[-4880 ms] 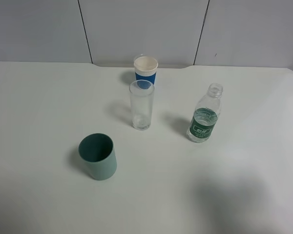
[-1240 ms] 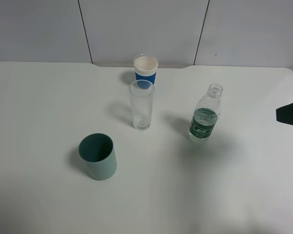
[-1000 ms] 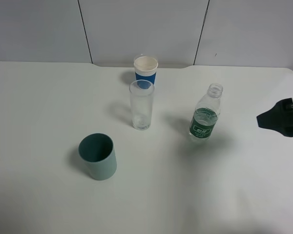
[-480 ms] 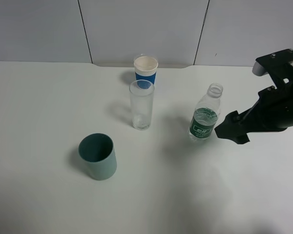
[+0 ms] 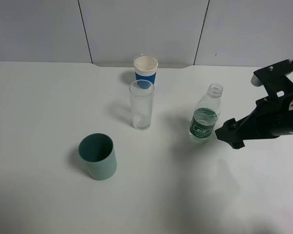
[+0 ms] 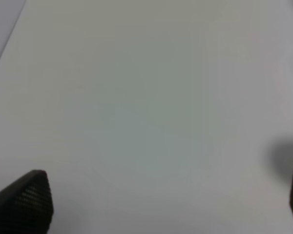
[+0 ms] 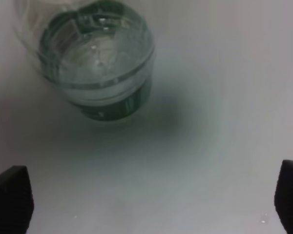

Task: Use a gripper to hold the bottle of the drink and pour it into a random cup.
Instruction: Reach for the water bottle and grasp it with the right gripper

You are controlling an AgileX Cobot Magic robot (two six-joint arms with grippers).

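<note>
The clear bottle [image 5: 204, 119] with a dark green label stands upright and uncapped at the right of the table, with water in it. The tall clear glass [image 5: 141, 105] stands upright to its left, near the middle. My right gripper [image 5: 229, 135] is just right of the bottle, low and close to its base, not touching it. In the right wrist view the bottle [image 7: 100, 58] stands ahead of the open, empty right gripper [image 7: 149, 204], not between the fingertips [image 7: 10, 200]. My left gripper [image 6: 161, 204] is open over bare table and is out of the high view.
A squat teal-green cup [image 5: 97, 156] stands at the front left. A blue cup with a white rim [image 5: 145, 69] stands just behind the glass. The white table [image 5: 49, 97] ends at a grey panelled wall at the back.
My right arm has come in from the right edge toward the bottle and now sits slightly lower beside it. The bottle, glass and cups have not moved.
</note>
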